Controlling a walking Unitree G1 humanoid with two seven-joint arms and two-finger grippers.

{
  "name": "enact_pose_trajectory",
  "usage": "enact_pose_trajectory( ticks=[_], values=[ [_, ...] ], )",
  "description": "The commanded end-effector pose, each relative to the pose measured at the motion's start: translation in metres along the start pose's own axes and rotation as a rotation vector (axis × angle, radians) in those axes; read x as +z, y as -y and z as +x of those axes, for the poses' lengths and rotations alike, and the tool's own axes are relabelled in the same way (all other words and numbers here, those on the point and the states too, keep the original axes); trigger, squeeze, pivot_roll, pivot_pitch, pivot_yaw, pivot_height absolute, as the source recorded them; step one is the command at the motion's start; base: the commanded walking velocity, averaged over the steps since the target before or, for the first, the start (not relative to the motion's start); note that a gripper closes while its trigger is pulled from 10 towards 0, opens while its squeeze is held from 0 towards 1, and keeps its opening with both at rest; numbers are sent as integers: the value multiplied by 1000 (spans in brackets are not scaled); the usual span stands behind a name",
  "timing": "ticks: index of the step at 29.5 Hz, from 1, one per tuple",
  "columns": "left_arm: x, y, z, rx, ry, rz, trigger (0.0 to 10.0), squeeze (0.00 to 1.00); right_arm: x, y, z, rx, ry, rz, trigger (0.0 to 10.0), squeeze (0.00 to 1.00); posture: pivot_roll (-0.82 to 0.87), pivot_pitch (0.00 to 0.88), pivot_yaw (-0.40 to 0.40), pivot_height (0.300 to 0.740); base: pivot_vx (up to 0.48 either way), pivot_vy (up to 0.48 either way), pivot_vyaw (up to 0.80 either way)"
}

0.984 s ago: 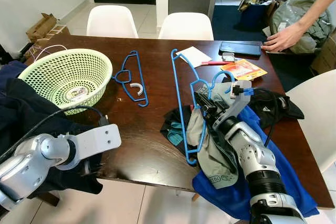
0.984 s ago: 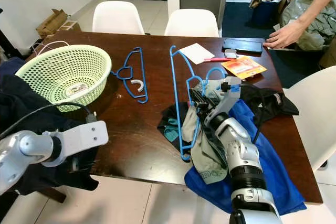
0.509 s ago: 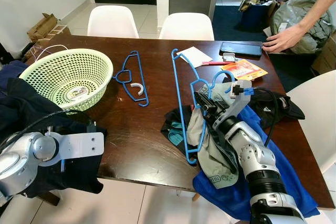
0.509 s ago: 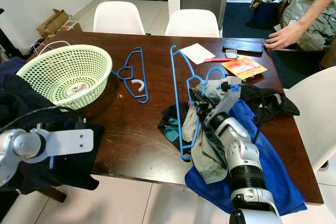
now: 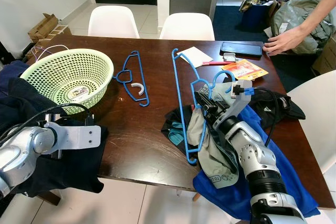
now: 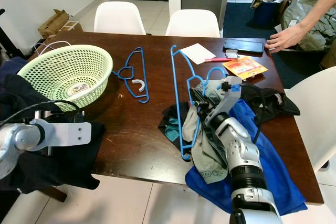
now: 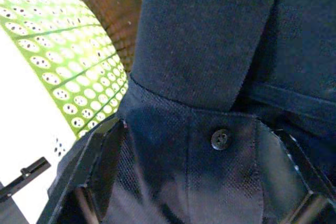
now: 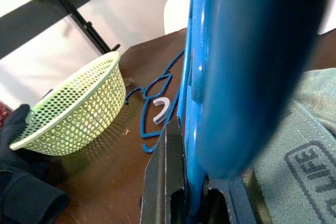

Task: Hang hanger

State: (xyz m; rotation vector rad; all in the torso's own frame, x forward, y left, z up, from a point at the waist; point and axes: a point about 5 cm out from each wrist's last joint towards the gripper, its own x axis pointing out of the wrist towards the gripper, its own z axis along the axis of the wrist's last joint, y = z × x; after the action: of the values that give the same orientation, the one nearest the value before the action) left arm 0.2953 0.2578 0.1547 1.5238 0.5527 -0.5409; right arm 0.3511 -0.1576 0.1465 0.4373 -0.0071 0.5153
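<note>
Dark wooden table (image 5: pixel 147 145) carries basket (image 5: pixel 68 77), hangers (image 5: pixel 131 77), clothes (image 5: pixel 210 140), phone (image 5: pixel 240 49).

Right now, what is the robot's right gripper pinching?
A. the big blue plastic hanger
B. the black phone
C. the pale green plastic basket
A: the right gripper has its black fingers shut on the big blue plastic hanger lying over the clothes.

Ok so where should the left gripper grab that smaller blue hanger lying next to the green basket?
Probably the long straight bar of the small blue hanger, from above. It lies flat on the table, and that bar has bare wood on both sides, away from the white hook piece beside it.
</note>
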Motion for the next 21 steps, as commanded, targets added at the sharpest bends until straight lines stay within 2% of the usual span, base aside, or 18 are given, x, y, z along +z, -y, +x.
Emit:
enact_pose_trajectory(
  ticks=[1,2,3,14,15,16,17,18,19,21],
  values=[
    [0,5,5,-4,2,2,3098,0,-7,1,-2,-13,-19,6,10000,0,42,90,46,740,0,0,0],
    [0,5,6,2,5,0,1765,0,-7,1,-2,-13,-19,6,10000,0,42,90,46,740,0,0,0],
    [2,4,7,12,12,-1,1255,0,-7,1,-2,-12,-19,5,10000,0,42,90,46,740,0,0,0],
    [7,-5,8,66,51,-14,1294,0,-6,0,-1,-11,-18,6,10000,0,42,89,44,740,0,0,0],
    [11,-11,7,89,83,-61,1294,0,-6,0,-1,-11,-18,7,10000,0,45,88,44,740,0,0,0],
    [11,-11,7,89,83,-61,1294,0,-6,0,-1,-11,-18,7,10000,0,45,88,44,740,0,0,0],
    [23,-20,2,118,170,-180,1137,0,-6,0,-1,-11,-17,8,10000,0,47,87,44,740,0,0,0],
    [23,-20,2,118,170,-180,1137,0,-6,0,-1,-11,-17,8,10000,0,47,87,44,740,0,0,0],
    [40,-35,-8,152,302,-322,1020,0,-6,0,-1,-10,-16,10,10000,0,49,87,44,740,0,0,0],
    [40,-35,-8,152,302,-322,1020,0,-6,0,-1,-10,-16,10,10000,0,49,87,44,740,0,0,0]
  ],
)
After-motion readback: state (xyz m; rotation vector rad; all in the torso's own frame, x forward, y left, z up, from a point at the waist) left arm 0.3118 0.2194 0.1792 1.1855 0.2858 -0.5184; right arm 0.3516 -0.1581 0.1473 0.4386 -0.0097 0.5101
